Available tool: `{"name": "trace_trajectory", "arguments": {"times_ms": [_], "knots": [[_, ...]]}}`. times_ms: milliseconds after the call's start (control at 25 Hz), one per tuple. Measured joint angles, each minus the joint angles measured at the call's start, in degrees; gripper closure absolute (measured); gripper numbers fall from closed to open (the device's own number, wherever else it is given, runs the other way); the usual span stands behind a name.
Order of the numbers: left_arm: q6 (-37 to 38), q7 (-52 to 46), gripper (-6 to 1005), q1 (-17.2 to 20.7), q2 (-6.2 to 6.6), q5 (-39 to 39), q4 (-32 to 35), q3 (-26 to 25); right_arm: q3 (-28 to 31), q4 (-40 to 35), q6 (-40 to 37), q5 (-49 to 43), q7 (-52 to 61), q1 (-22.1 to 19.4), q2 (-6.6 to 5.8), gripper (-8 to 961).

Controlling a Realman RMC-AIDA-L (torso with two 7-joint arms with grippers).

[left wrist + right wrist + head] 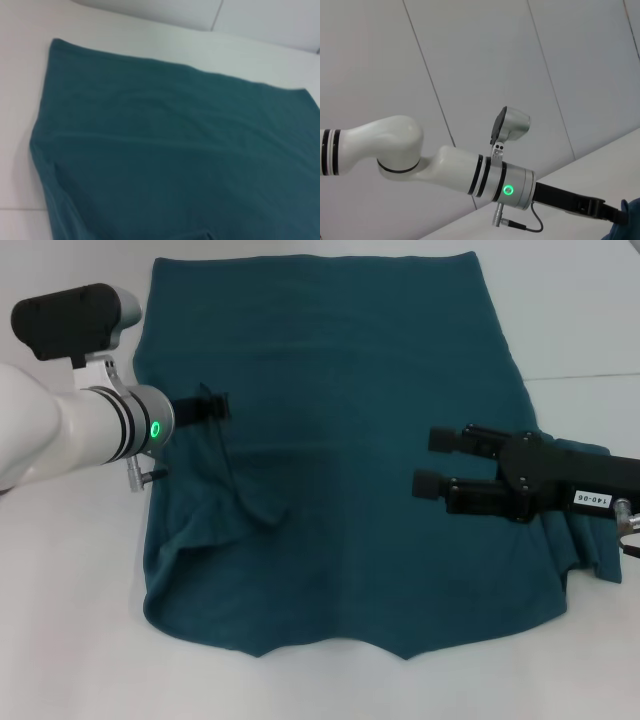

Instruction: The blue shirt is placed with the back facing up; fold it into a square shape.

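Lying spread across the middle of the white worktop [60,640], the blue shirt [350,490] reaches from near the far edge down toward the near edge, back up and mostly flat. As I read it, the folding has only begun: on my left side a sleeve or side flap looks turned inward over the body, leaving a rumpled ridge, while on the right a sleeve is bunched under the arm. The near neck and shoulder edge is uneven, dipping to two points. No square shape yet; I judge that the side folds need finishing and the lengthwise folds are all to come.

My left gripper [215,405] sits at the shirt's left edge, its black fingers low against the cloth by that ridge; I cannot tell whether they are pinching fabric or just resting there. The white forearm comes in from the worktop's left side. My right gripper [432,460] hovers over the right half of the shirt, pointing toward the middle, its two black fingers spread apart with nothing between them. Its arm reaches in from the right edge, over the bunched sleeve.
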Motion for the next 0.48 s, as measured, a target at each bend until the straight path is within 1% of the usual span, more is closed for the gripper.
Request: {"name": "trace_trajectory", "arguments": {"times_ms": [200, 360, 480], "knots": [[-3.22, -0.15, 961, -0.27, 0.00, -4.10, -0.53, 0.02, 0.00, 0.07, 0.00, 0.00, -0.04, 0.04, 0.06, 83], [-4.09, -0.04, 961, -0.32, -0.05, -5.05, -0.81, 0.03, 0.00, 0.12, 0.00, 0.29, -0.04, 0.03, 0.09, 84], [-4.15, 0.19, 927, -0.38, -0.06, -6.60, -0.91, 0.31, 0.00, 0.15, 0.00, 0.57, -0.04, 0.09, 0.09, 84]]}}
